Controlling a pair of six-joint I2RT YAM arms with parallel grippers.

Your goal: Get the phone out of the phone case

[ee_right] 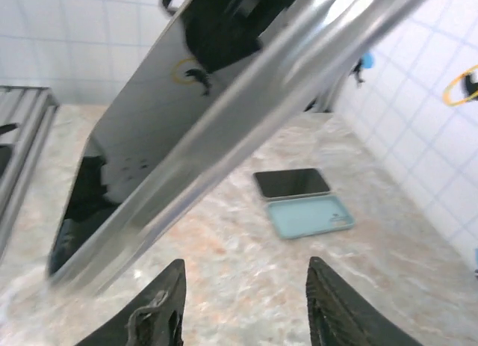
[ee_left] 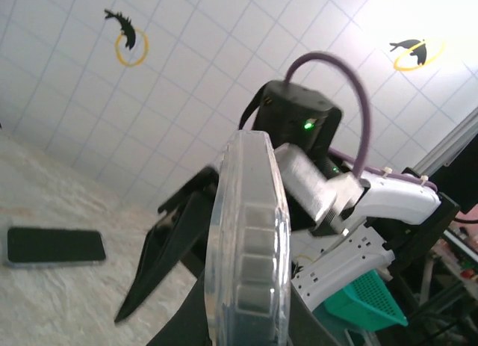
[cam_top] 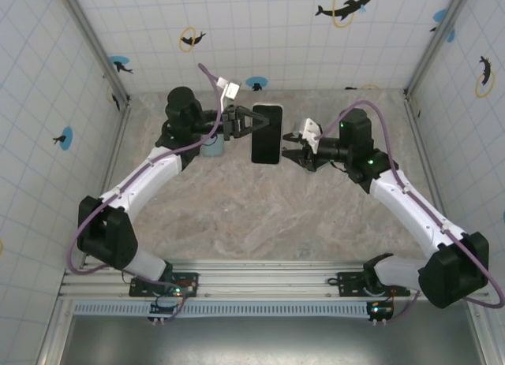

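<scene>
The phone (cam_top: 267, 133), dark and still inside its clear phone case (ee_left: 250, 234), hangs in the air above the back middle of the table. My left gripper (cam_top: 254, 122) is shut on the case's left edge; in the left wrist view my left gripper (ee_left: 246, 316) holds the case edge-on, its side buttons showing. My right gripper (cam_top: 293, 151) stands open just right of the phone's lower end, apart from it. In the right wrist view the cased phone (ee_right: 224, 99) slants across the top, above my open right gripper (ee_right: 245, 262), with nothing between the fingers (ee_right: 160, 309).
A second dark phone (ee_right: 293, 183) and a light blue case (ee_right: 310, 215) lie side by side on the marble table (cam_top: 260, 215) under my left arm; that phone (ee_left: 56, 245) also shows on the left. Tiled walls close three sides. A teal basket (ee_left: 366, 301) sits beyond the frame.
</scene>
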